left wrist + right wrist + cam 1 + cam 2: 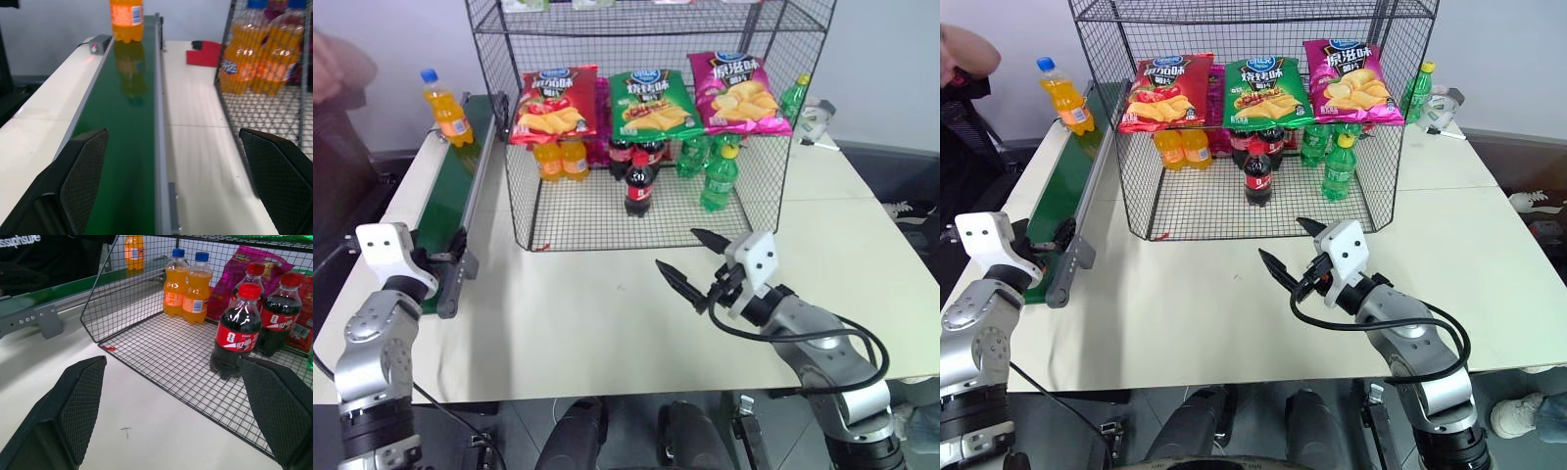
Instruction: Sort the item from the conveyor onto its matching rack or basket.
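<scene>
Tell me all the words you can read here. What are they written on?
"ssuphsure": white letters on a dark garment, cut off at the picture's edge.
Red chip bag, green chip bag, pink chip bag: Chinese characters, among them "烧烤味" (barbecue) on the green bag and "原滋味" (original) on the pink one.
Orange soda bottle and cola bottle labels: too blurred to read.

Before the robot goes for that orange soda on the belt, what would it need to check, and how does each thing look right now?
1. Orange soda bottle upright on the conveyor: ok.
2. Left gripper open and lined up along the belt toward the bottle: ok.
3. Bottle within the left gripper's grasp: not ok, it stands at the belt's far end.
4. Right gripper open and holding nothing: ok.
5. Room beside the orange bottles in the rack: ok, bare mesh in front.
6. Belt running or stopped: cannot tell.
</scene>
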